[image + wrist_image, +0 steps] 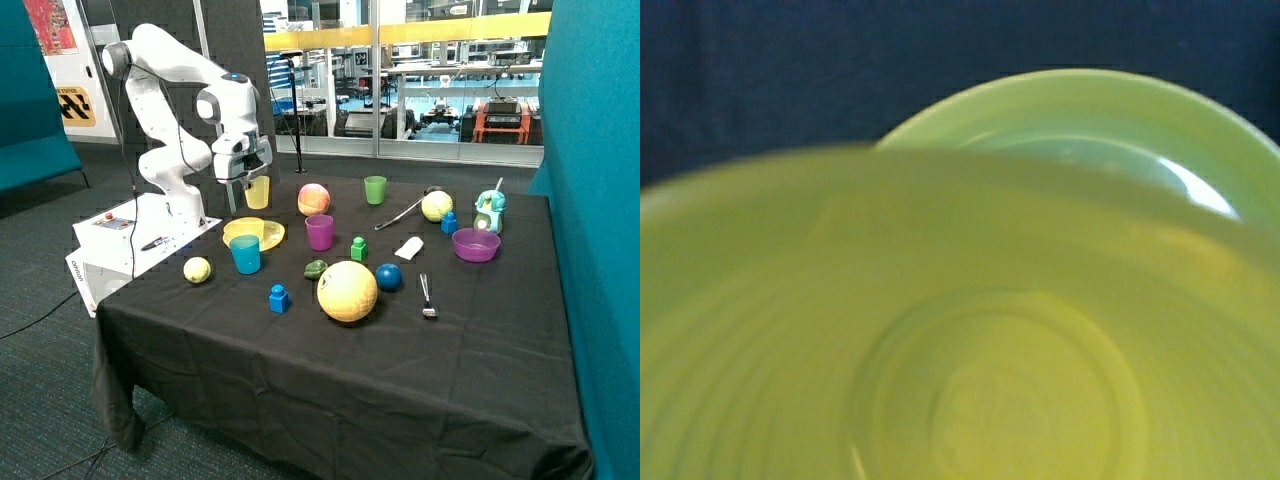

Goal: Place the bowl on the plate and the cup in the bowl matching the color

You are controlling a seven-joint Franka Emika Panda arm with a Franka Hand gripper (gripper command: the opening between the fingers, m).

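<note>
Cup (257, 192) (pale yellow, see-through) hangs at the gripper (243, 187), whose fingers are closed narrowly on its rim; the wrist view looks straight down into the cup (990, 380). It sits just above the back of the yellow bowl (247, 229), which rests on the yellow plate (274, 238) near the table's corner by the robot base. A blue cup (245, 254) stands just in front. The table (400, 380) wears a black cloth; behind is a glass wall (420, 80), and at the sides are teal partitions (600, 200).
</note>
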